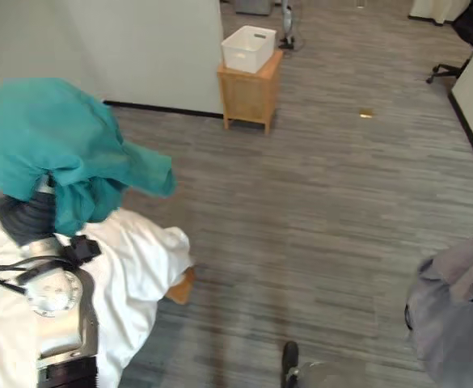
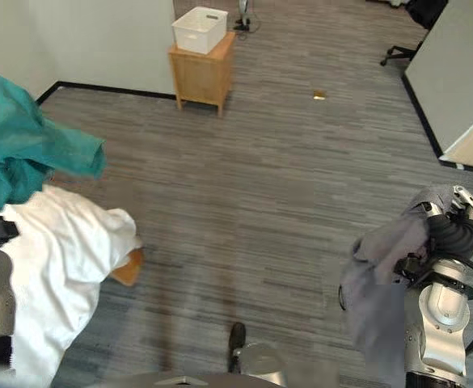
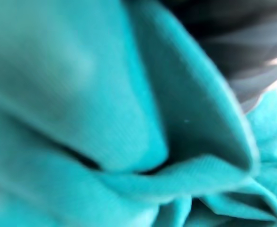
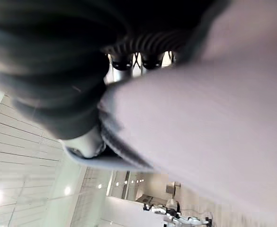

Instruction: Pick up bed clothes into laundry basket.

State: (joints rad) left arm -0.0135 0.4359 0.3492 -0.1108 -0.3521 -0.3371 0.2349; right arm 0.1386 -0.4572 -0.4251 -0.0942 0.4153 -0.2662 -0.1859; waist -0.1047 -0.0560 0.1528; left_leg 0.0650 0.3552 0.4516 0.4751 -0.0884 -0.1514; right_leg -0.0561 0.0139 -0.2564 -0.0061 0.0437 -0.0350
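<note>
Two garments are off the bed and in my keeping: a teal cloth [image 1: 50,141] bunched over my left hand at about nine o'clock, and a grey cloth [image 2: 382,283] hanging from my right hand [image 2: 454,214] at about four o'clock. My left fingers are buried under the teal folds, so I cannot tell whether they are curled or straight. My right fingers seem curled round the grey cloth, which trails straight down, its long axis vertical.

Ahead at about twelve o'clock, well apart from both hands, a white laundry basket [image 1: 248,47] sits on a small wooden table [image 1: 250,93] against a pale wall. I judge the left hand lies nearer to it; both loads must travel forward.

White bedding [image 1: 131,259] spills off the bed at eight o'clock. Grey striped floor [image 1: 317,202] stretches between me and the basket, with an office chair [image 1: 454,48] at two o'clock.
</note>
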